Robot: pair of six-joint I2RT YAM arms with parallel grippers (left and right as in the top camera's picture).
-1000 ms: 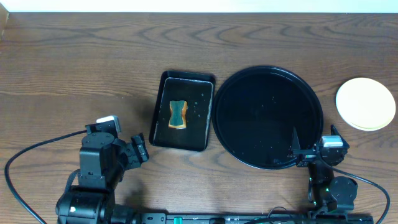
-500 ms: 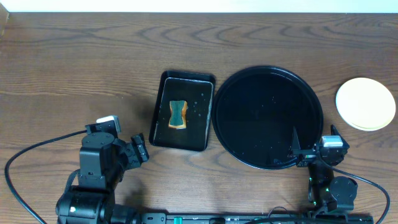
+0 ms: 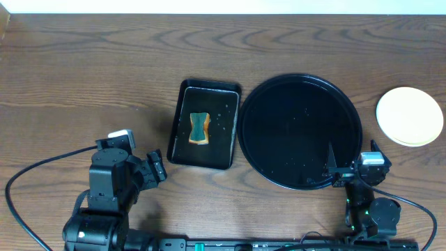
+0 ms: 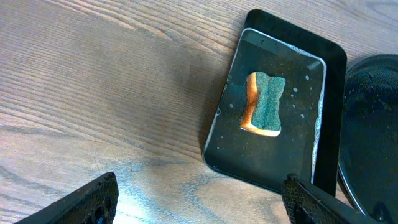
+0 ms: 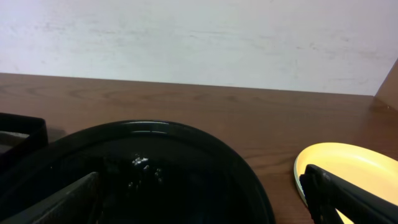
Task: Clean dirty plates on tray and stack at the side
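Observation:
The round black tray (image 3: 300,132) sits right of centre with only water droplets on it; it also shows in the right wrist view (image 5: 155,155) and at the right edge of the left wrist view (image 4: 373,124). A pale yellow plate (image 3: 410,116) lies on the table right of the tray, on top of a low stack; I see its rim in the right wrist view (image 5: 348,165). The mint-green plates are hidden. My left gripper (image 3: 157,166) (image 4: 199,186) is open and empty, high over bare wood. My right gripper (image 3: 340,171) (image 5: 202,186) is open and empty at the tray's near right rim.
A small rectangular black tray (image 3: 209,85) (image 4: 336,93) stands left of the round tray, wet inside. A green and orange sponge (image 3: 199,127) (image 4: 264,104) lies in it. A white wall runs behind the table's far edge.

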